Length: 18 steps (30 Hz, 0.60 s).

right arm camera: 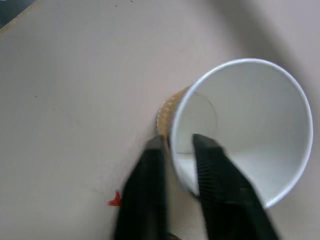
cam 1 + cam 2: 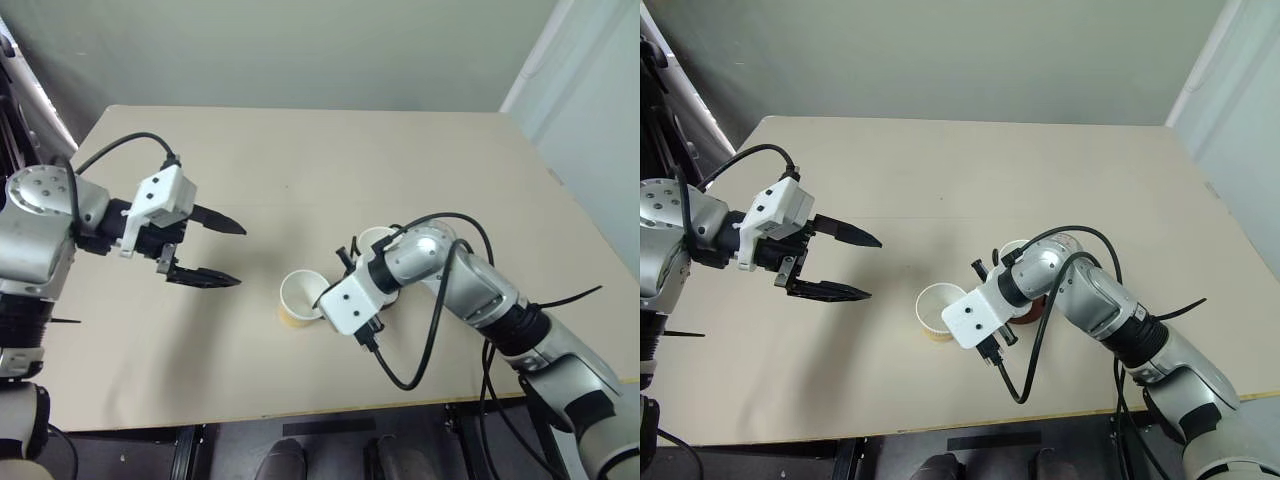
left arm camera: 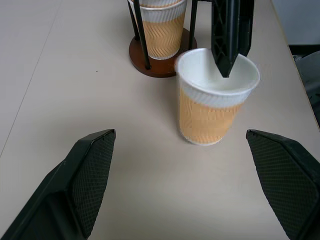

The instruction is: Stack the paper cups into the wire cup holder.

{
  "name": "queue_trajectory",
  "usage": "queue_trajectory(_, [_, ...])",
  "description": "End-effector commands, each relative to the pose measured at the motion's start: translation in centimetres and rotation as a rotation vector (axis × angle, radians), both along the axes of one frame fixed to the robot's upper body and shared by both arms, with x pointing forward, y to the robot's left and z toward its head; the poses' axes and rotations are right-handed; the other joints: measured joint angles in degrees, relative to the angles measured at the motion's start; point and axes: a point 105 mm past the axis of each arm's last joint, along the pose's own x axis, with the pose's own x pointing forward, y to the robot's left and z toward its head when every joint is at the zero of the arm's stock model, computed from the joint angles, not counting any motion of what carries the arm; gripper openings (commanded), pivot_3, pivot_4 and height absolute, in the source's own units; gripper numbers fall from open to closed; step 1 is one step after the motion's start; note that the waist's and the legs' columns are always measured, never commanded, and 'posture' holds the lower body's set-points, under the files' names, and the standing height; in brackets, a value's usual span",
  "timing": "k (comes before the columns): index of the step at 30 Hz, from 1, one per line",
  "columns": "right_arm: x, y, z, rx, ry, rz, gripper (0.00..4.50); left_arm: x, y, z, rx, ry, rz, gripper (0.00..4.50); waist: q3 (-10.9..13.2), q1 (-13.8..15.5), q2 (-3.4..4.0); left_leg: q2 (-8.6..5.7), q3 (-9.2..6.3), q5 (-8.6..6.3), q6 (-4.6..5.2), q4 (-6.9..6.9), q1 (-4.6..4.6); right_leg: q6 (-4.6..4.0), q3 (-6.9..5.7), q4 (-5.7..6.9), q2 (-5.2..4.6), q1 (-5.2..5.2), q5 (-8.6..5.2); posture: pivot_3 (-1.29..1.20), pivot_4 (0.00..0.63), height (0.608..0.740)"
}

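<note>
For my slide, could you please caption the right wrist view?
Right gripper pinching the white rim of a tan ribbed paper cup.

We seem to be in a bare test room or lab: a plain beige table (image 2: 300,180) stands against a grey-green wall (image 2: 300,50), a pale panel (image 2: 590,90) rises at one side, and loose black cables (image 2: 430,340) trail off the table's edge.

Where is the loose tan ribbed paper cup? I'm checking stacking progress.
The tan ribbed paper cup stands mid-table beside the wire cup holder, its rim pinched by the right gripper.
</note>
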Motion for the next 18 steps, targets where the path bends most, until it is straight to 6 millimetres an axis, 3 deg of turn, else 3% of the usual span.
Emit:
queue_trajectory(1, [-0.1,0.2,0.8,0.014,-0.029,0.018,0.02,-0.5,-0.2,0.8,0.009,-0.022,-0.046,4.5,0.0,0.0,0.0,0.0,0.0,0.0,0.0,0.0,0.0,0.0,0.0,0.0,0.0,0.0,0.0,0.0,0.15,0.74])
queue_trajectory(8, [0.0,0.2,1.7,0.035,-0.032,0.008,0.02,-0.3,-0.2,0.7,0.01,-0.022,-0.047,4.5,0.0,0.0,0.0,0.0,0.0,0.0,0.0,0.0,0.0,0.0,0.0,0.0,0.0,0.0,0.0,0.0,0.15,0.74])
queue_trajectory(18, [0.6,0.5,8.3,0.245,-0.023,-0.064,0.02,-0.1,-0.3,0.4,0.014,-0.023,-0.052,4.5,0.0,-0.01,0.0,0.0,-0.02,0.01,-0.03,-0.02,-0.03,-0.08,-0.03,0.01,0.0,-0.04,-0.04,0.0,0.15,0.74])
